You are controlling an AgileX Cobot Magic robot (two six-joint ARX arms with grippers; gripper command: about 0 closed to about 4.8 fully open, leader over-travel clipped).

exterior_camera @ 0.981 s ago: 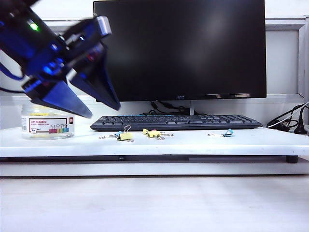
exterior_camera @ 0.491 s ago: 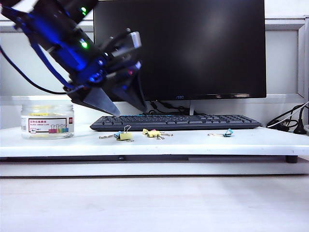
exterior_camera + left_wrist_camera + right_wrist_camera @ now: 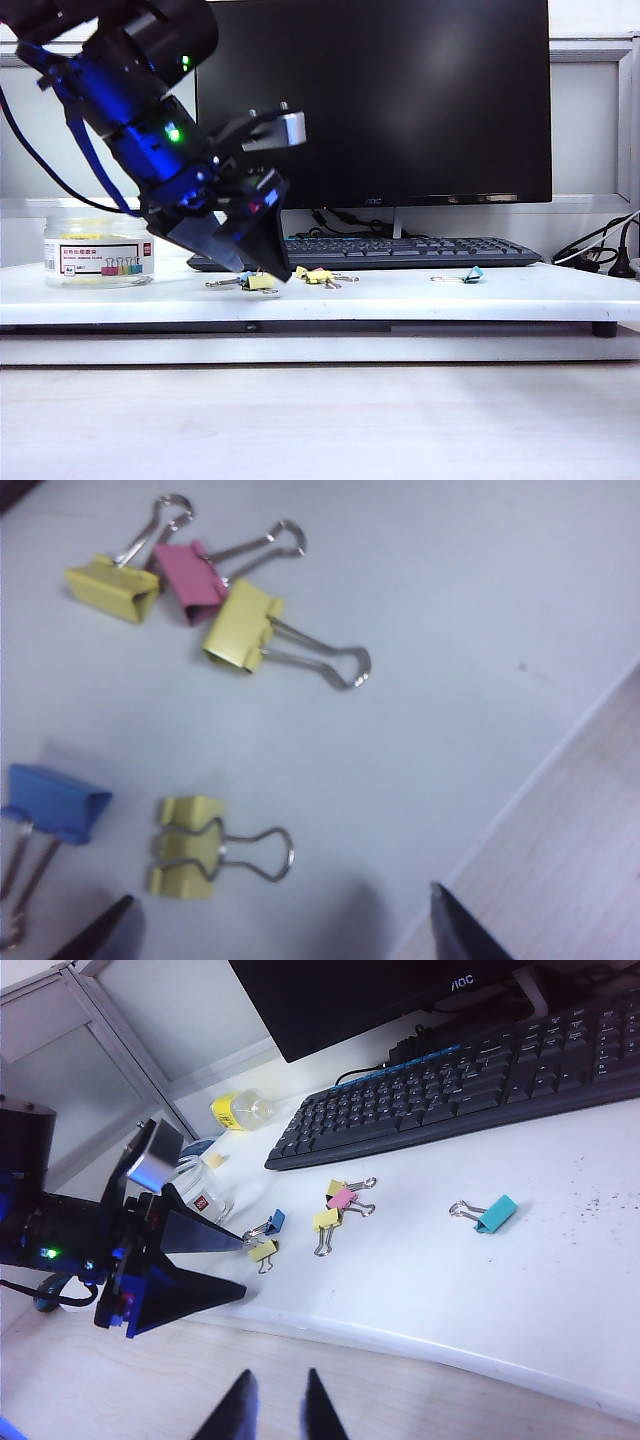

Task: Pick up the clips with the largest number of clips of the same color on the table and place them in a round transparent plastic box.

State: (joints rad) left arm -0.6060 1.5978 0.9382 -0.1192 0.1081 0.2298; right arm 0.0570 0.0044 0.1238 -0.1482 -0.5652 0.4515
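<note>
you had the left end effector (image 3: pixel 262 268) spread wide and tilted steeply down just above a lone yellow clip (image 3: pixel 188 844) on the counter (image 3: pixel 420 295), jaws straddling it, likely for a pinch. the right end effector (image 3: pixel 275 1405) hung well apart, fingers slightly parted, empty. the round transparent plastic box (image 3: pixel 98 252) stood near, leftward.
</note>
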